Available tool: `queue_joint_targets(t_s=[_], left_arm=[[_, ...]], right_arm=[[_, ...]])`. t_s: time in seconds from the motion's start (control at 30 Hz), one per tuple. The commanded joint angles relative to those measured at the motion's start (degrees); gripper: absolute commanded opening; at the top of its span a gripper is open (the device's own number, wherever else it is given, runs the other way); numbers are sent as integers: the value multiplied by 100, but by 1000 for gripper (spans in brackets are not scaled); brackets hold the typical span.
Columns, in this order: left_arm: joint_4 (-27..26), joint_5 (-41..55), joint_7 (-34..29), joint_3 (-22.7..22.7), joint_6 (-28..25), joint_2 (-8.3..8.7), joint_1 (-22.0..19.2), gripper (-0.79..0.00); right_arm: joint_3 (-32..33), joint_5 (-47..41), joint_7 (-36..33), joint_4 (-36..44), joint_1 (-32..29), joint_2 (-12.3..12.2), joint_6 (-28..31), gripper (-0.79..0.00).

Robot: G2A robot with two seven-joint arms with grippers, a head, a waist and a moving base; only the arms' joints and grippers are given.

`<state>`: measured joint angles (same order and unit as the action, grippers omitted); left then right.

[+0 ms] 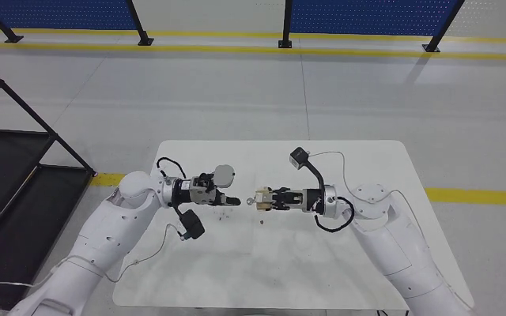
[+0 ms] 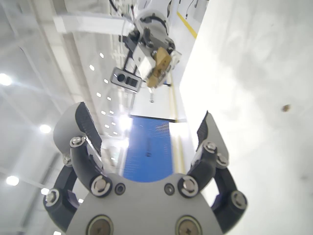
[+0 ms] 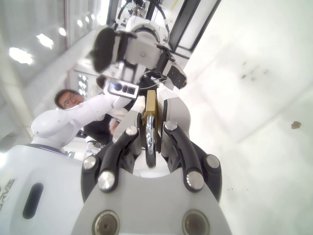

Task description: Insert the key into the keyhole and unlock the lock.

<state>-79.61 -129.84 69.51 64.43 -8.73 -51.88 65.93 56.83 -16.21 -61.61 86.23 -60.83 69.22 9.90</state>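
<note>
Lock is pinched in the right claw, left claw wide and empty, could easily fumble that tiny key.

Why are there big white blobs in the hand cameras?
Left wrist view: ceiling lamps glare behind the open left gripper, with a flare at the blue panel's edge. Right wrist view: more lamps glow behind the right gripper holding the padlock. Top view: the table is lit evenly, without glare.
</note>
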Motion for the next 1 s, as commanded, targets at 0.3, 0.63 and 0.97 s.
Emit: queue_joint_targets(t_s=[0.3, 0.63, 0.97], left_arm=[[251, 351, -167, -51, -889, -8, -84, 0], [247, 870, -258, -32, -1190, -31, -25, 0], [602, 3434, -1143, -11, -3747, -93, -99, 0]], right_arm=[[19, -73, -15, -52, -28, -11, 88, -785], [19, -73, -15, -52, -28, -11, 88, -785], [19, -73, -15, -52, -28, -11, 88, -785]])
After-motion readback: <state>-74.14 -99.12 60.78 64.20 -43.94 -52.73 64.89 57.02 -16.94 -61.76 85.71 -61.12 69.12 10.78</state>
